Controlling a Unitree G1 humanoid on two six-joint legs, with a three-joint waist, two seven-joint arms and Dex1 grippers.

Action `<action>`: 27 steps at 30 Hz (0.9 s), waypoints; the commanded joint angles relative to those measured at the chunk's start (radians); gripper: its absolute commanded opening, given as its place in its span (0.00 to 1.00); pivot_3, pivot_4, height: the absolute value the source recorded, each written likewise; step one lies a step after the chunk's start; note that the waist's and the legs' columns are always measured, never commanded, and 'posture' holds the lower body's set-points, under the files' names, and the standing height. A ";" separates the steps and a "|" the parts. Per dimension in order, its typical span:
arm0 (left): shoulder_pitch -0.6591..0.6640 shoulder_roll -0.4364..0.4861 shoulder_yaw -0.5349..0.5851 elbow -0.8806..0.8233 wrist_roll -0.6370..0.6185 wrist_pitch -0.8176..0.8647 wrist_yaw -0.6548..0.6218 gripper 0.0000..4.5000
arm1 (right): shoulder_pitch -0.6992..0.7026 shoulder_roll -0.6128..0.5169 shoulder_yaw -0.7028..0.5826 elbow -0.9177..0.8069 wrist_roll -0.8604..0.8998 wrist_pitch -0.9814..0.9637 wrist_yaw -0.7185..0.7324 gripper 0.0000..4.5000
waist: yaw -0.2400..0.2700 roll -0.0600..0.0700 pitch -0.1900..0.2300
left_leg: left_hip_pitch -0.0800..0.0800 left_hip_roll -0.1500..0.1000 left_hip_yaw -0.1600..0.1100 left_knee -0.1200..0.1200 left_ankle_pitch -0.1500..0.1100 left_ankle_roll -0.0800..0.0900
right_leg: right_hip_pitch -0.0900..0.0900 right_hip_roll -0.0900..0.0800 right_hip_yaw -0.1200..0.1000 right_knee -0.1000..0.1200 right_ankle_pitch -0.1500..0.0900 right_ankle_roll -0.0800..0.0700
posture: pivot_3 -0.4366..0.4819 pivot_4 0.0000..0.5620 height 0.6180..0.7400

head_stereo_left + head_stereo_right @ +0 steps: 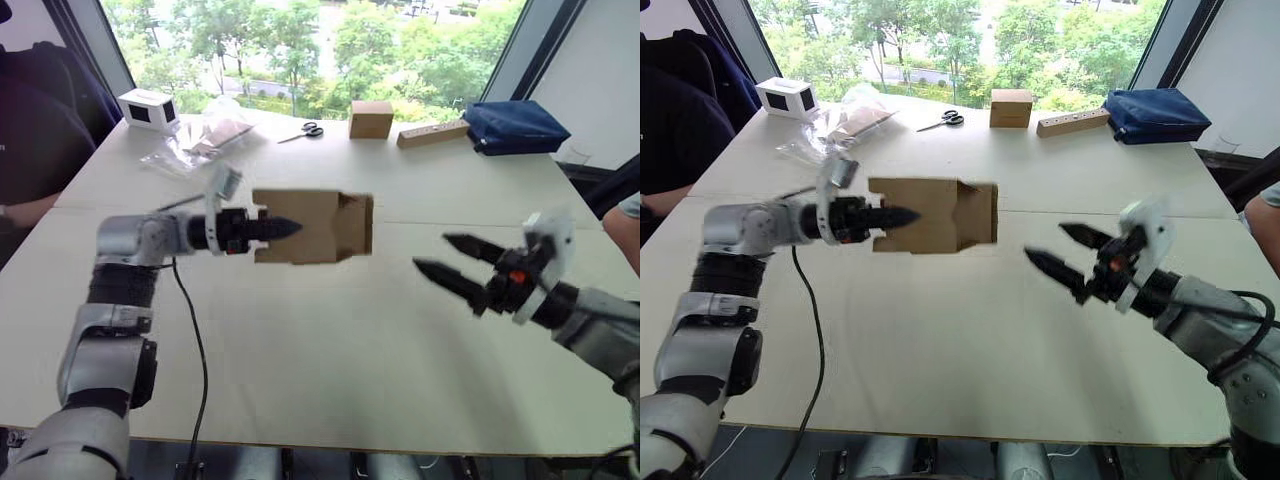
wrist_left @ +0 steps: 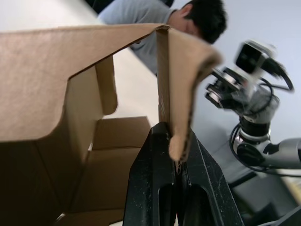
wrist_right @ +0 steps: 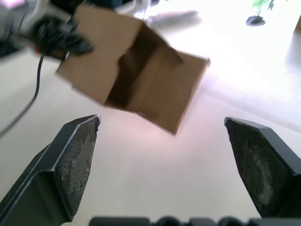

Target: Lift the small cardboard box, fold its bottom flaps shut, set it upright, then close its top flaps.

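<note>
Nearest us, our right gripper point(image 1: 455, 258) hangs at four o'clock with jaws spread wide, aimed at the open end of the small cardboard box point(image 1: 318, 227). Our left gripper point(image 1: 283, 227), reaching in from nine o'clock, pinches one wall of that box between pressed-together jaws and holds it lifted above the table point(image 1: 330, 350), tipped sideways, presumably so the flaps face the free gripper for folding. We count one box in hand, two grippers, and one tidy cardboard cube point(image 1: 370, 119) at twelve o'clock.
</note>
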State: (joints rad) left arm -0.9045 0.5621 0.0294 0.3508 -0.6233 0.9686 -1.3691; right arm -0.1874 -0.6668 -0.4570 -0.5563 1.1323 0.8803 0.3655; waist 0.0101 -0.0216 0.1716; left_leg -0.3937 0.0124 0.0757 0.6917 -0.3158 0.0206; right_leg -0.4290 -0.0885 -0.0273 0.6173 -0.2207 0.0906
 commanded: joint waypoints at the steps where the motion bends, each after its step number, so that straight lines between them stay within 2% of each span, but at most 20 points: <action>1: -0.053 0.033 -0.007 -0.103 0.026 -0.134 -0.026 0.01 | -0.139 0.070 -0.038 0.063 0.140 -0.054 -0.139 1.00 | 0.001 0.001 0.000 | 0.000 0.000 0.000 0.000 0.000 0.000 | 0.000 0.000 0.000 0.000 0.000 0.000 | 0.48 0.27 1.00; 2: -0.064 0.037 -0.012 -0.110 0.037 -0.165 -0.028 0.01 | -0.169 0.082 -0.035 0.075 0.166 -0.059 -0.165 1.00 | 0.001 0.001 0.000 | 0.000 0.000 0.000 0.000 0.000 0.000 | 0.000 0.000 0.000 0.001 0.000 0.000 | 0.48 0.27 1.00; 4: -0.102 0.042 -0.015 -0.107 0.051 -0.215 -0.033 0.00 | -0.246 0.112 -0.020 0.092 0.213 -0.079 -0.214 0.88 | 0.001 0.001 0.001 | 0.000 0.000 0.000 0.001 0.000 0.000 | 0.000 0.000 0.000 0.001 0.000 0.000 | 0.48 0.27 1.00; 5: -0.120 0.041 -0.015 -0.101 0.056 -0.236 -0.035 0.00 | -0.274 0.116 -0.008 0.094 0.223 -0.083 -0.225 0.85 | 0.001 0.001 0.001 | 0.000 0.000 0.000 0.001 0.000 0.000 | 0.000 0.000 0.000 0.001 0.000 0.000 | 0.48 0.27 1.00; 9: -0.167 0.037 -0.007 -0.067 0.059 -0.283 -0.043 0.00 | -0.339 0.111 0.052 0.094 0.154 -0.108 -0.211 0.54 | -0.001 0.002 0.001 | -0.001 -0.001 0.001 0.001 0.000 0.001 | 0.000 0.001 0.000 0.000 0.000 0.001 | 0.48 0.27 1.00; 14: -0.204 0.035 -0.012 -0.046 0.064 -0.323 -0.062 0.00 | -0.399 0.116 0.124 0.092 0.129 -0.113 -0.221 0.08 | -0.003 0.002 0.001 | -0.001 -0.001 0.001 0.001 0.000 0.001 | 0.000 0.001 0.000 0.001 0.001 0.001 | 0.48 0.27 1.00; 15: -0.213 0.036 -0.006 -0.037 0.062 -0.327 -0.064 0.00 | -0.414 0.120 0.139 0.098 0.119 -0.114 -0.220 0.03 | -0.004 0.002 0.001 | -0.001 -0.001 0.001 0.001 0.000 0.001 | 0.000 0.001 0.000 0.001 0.001 0.001 | 0.48 0.27 1.00; 27: -0.180 0.020 0.020 -0.125 -0.006 -0.268 -0.033 0.00 | -0.436 0.177 0.248 0.105 0.020 -0.136 -0.182 0.01 | -0.007 0.002 0.001 | -0.001 0.000 0.000 0.001 0.000 0.001 | 0.000 0.002 0.000 0.001 0.001 0.002 | 0.48 0.27 1.00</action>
State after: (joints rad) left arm -1.0832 0.5857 0.0192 0.2644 -0.5989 0.6866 -1.4166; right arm -0.6137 -0.4927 -0.2021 -0.4256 1.1509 0.7575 0.1667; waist 0.0029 -0.0198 0.1724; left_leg -0.3949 0.0120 0.0761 0.6928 -0.3162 0.0218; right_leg -0.4292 -0.0868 -0.0273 0.6180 -0.2198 0.0924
